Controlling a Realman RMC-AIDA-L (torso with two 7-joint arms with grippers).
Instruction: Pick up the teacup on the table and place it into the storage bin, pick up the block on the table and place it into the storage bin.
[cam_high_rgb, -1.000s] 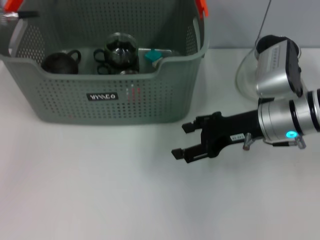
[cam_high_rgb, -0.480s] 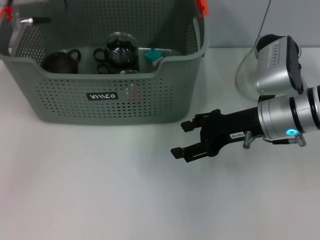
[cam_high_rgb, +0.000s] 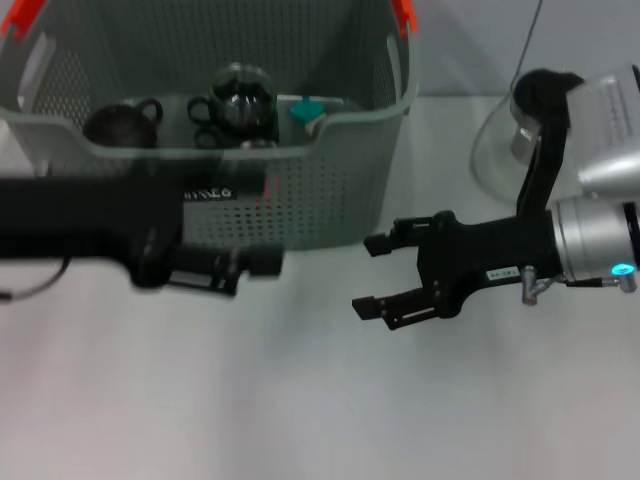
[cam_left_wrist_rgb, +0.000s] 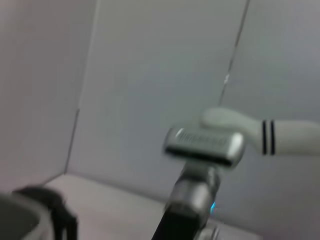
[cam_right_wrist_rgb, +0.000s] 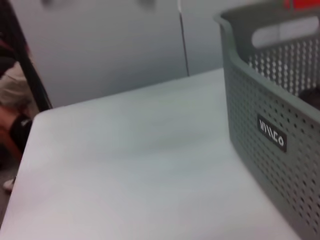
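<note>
We see teacup (cam_high_rgb: 120, 124) and teal block (cam_high_rgb: 304, 110) already in the storage bin (cam_high_rgb: 330, 190) at twelve o'clock, right gripper (cam_high_rgb: 372, 275) spread empty, left gripper's (cam_high_rgb: 255, 263) grip unreadable.

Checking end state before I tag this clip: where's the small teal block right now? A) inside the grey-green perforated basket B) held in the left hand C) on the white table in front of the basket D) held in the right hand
A: the small teal block lies inside the grey-green perforated basket, beside the dark glass teapot; the right hand is open and empty over the white table.
</note>
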